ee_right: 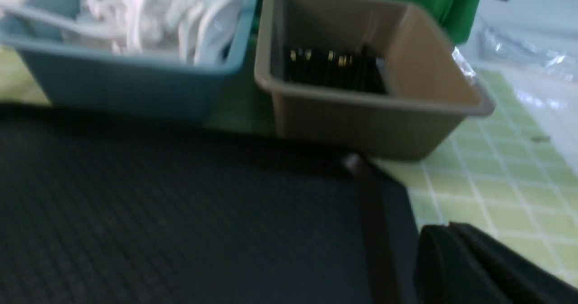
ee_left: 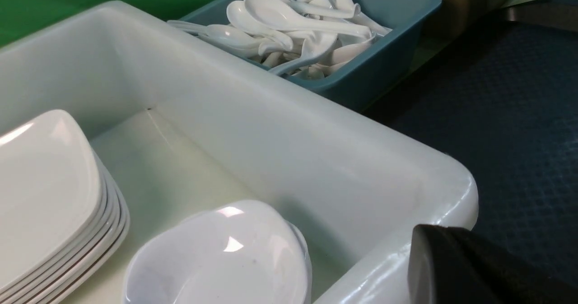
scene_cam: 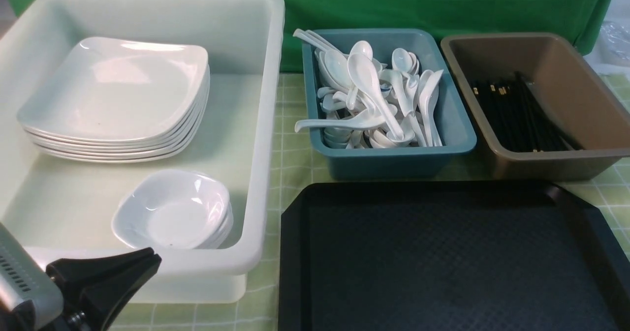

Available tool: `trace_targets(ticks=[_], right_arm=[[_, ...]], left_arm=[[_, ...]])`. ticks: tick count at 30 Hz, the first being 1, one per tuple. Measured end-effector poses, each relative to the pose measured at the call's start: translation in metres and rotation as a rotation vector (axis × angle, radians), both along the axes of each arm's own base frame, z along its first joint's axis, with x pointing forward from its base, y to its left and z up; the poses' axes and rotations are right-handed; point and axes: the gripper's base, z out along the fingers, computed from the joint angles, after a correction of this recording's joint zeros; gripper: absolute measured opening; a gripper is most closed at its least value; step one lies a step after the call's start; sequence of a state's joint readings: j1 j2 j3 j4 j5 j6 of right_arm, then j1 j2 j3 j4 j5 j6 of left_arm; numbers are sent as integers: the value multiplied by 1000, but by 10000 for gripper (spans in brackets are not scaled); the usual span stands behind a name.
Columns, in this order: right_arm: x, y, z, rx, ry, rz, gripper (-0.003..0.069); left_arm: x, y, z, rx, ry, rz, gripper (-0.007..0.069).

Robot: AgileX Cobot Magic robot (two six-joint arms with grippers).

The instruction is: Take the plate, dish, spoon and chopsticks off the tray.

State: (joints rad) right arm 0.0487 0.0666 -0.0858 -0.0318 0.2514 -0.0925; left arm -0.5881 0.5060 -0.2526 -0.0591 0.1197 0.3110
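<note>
The black tray (scene_cam: 443, 262) lies at the front right with nothing on it; it also shows in the right wrist view (ee_right: 180, 213). The top plate (scene_cam: 118, 85) lies on a stack in the white tub (scene_cam: 268, 124). The top dish (scene_cam: 172, 213) lies on a small stack in the tub's near corner. Spoons (scene_cam: 374, 90) fill the blue bin (scene_cam: 393, 161). Chopsticks (scene_cam: 517, 114) lie in the brown bin (scene_cam: 566, 75). My left gripper (scene_cam: 147, 262) is shut and empty, just outside the tub's near rim (ee_left: 424, 236). My right gripper (ee_right: 447, 231) is shut and empty over the tray's right rim.
A green chequered cloth (scene_cam: 290, 164) covers the table, with a green backdrop (scene_cam: 443, 1) behind the bins. Clear plastic wrap (ee_right: 519, 51) lies beyond the brown bin at the far right.
</note>
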Motion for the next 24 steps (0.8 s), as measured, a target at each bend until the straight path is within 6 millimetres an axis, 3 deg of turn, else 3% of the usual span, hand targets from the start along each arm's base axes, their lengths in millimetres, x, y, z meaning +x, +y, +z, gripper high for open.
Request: trace_targets(ticks=[2, 6, 24], right_arm=[[-1, 0, -16, 12, 3, -3, 17], [-2, 0, -26, 25, 13, -7, 17], [-3, 0, -28, 29, 31, -8, 54]], left_arm=[[0, 0, 0, 0, 0, 0, 10], [0, 0, 0, -1, -1, 0, 10], [0, 0, 0, 3, -4, -1, 10]])
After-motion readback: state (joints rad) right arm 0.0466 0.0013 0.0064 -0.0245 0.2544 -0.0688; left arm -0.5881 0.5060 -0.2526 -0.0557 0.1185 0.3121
